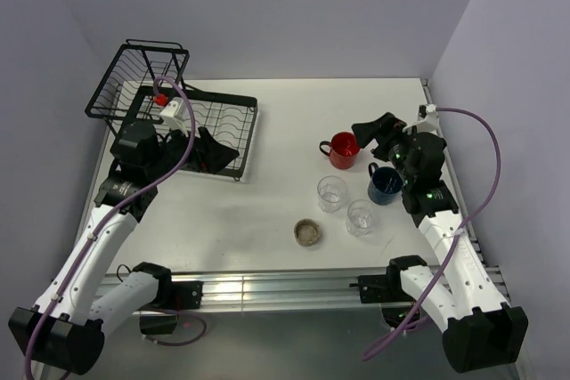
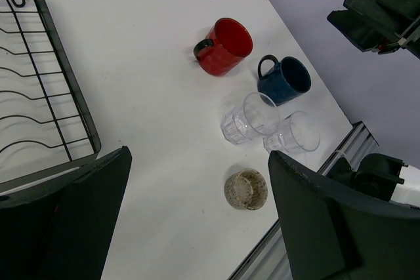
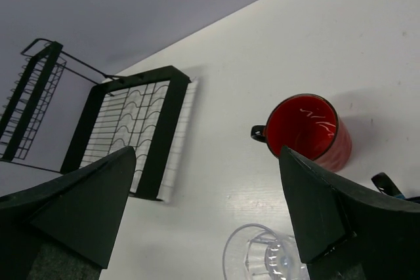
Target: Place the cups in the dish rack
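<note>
The red mug [image 1: 342, 149], dark blue mug [image 1: 385, 183] and two clear tumblers [image 1: 332, 193] [image 1: 361, 216] stand together on the right of the white table. The black wire dish rack [image 1: 228, 121] sits at the back left with its raised basket [image 1: 138, 77]. My left gripper [image 1: 214, 156] is open and empty over the rack's near right corner. My right gripper [image 1: 376, 130] is open and empty just above and behind the red mug [image 3: 305, 129]. The left wrist view shows the red mug [image 2: 223, 47], blue mug [image 2: 285, 80] and both tumblers [image 2: 249, 117] [image 2: 293, 134].
A small speckled beige cup [image 1: 308, 233] lies near the table's front edge, left of the tumblers; it also shows in the left wrist view [image 2: 246, 189]. Walls close the table at the back and on both sides. A metal rail [image 1: 285, 289] runs along the front.
</note>
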You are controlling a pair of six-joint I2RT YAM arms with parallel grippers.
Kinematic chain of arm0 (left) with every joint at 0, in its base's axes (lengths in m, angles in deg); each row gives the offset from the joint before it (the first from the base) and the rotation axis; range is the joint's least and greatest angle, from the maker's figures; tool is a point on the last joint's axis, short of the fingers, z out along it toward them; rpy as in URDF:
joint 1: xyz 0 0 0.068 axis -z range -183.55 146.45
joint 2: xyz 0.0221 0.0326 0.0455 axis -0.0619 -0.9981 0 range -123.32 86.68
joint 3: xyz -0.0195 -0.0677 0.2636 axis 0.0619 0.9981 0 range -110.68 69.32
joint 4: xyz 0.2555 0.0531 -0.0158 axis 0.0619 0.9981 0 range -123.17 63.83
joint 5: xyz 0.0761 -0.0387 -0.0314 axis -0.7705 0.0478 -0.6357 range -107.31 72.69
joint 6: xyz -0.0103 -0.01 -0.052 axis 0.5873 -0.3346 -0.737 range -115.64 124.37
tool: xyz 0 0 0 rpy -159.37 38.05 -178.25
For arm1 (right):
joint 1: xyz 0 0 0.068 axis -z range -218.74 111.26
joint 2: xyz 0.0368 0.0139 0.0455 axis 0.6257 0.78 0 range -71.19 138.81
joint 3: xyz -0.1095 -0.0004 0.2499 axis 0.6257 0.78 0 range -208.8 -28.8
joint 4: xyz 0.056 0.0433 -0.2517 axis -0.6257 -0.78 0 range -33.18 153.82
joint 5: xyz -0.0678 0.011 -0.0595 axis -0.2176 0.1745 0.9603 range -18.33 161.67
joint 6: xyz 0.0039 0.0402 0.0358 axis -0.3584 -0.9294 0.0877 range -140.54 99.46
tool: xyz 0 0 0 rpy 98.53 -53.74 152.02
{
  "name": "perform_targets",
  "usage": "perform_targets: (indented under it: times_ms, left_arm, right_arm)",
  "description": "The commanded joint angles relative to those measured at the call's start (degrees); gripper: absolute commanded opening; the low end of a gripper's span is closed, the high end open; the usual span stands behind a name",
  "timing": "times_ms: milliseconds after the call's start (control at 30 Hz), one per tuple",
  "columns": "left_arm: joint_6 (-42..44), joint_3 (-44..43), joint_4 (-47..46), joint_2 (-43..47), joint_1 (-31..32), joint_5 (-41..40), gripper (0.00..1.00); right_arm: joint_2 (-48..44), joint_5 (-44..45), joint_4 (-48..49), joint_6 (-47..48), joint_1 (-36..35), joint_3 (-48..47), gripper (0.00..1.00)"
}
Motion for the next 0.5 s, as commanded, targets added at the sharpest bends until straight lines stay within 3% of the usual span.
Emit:
perform_targets:
  times_ms: [0, 267, 400, 467]
  left_arm:
    - [0.48, -2.16, -0.90, 0.63, 0.21, -0.80, 0.92]
    - [0.39, -2.24, -0.64, 0.90, 0.21, -1.24, 0.92]
    - [0.22, -2.51, -0.29, 0.55, 0.21, -2.55, 0.91]
    - [0.22, -2.51, 0.24, 0.37, 0.21, -3.26, 0.91]
  right_arm:
    - [-0.46, 3.15, -2.12, 2.21, 0.06, -3.67, 0.97]
    - [1.64, 4.65, -7.12, 5.90, -0.02, -7.71, 0.97]
    - [7.51, 1.05, -10.46, 8.62, -0.46, -12.28, 0.93]
    - [10.33, 3.57, -13.53, 9.68, -2.38, -15.95, 0.92]
